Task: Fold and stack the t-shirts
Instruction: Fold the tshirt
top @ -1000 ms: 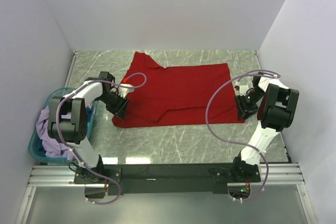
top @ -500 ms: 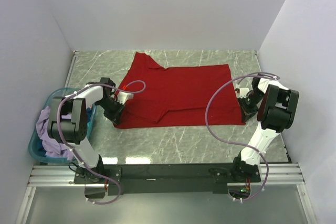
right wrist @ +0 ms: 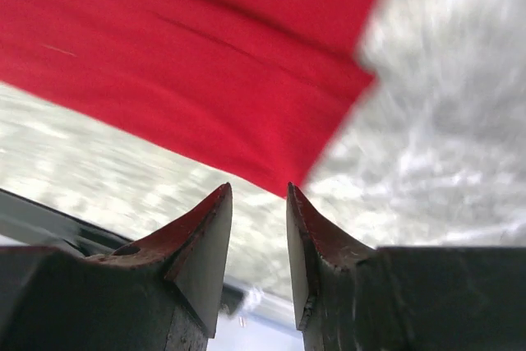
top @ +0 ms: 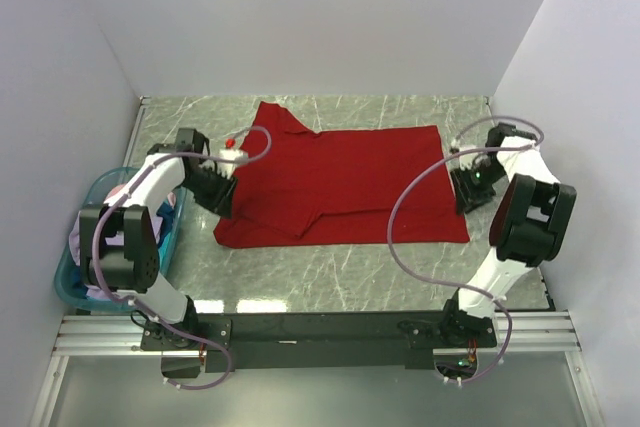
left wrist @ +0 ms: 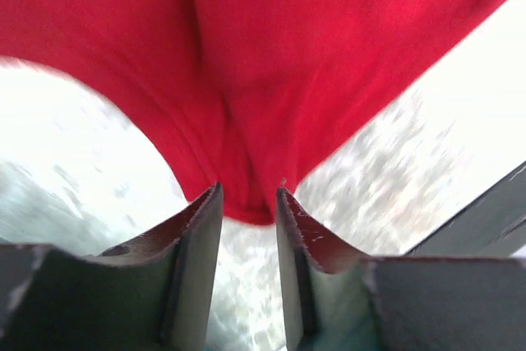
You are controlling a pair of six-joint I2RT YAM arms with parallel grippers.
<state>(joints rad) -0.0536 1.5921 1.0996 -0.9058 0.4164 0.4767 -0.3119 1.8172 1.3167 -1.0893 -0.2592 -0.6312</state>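
A large red t-shirt [top: 345,182] lies spread flat on the marble table, its sleeve toward the back left. My left gripper [top: 224,205] sits at the shirt's near left edge. In the left wrist view that gripper [left wrist: 249,191] is open by a narrow gap, and a rounded tip of the red cloth [left wrist: 263,55] just reaches between the fingertips, with table showing behind. My right gripper [top: 464,199] is at the shirt's right edge. In the right wrist view it [right wrist: 259,188] is open, and the shirt's corner [right wrist: 189,47] lies just beyond the tips, untouched. A lavender t-shirt [top: 73,242] lies in the basket.
A translucent teal basket [top: 102,187] stands at the left edge beside the left arm. White walls close in the table on the left, back and right. Purple cables loop above both arms. A black rail [top: 330,329] runs along the near edge.
Both grippers shut at the shirt's near corners half a second ago and have opened again. The near hem now lies a little wider. Both arms have drawn slightly back from the corners.
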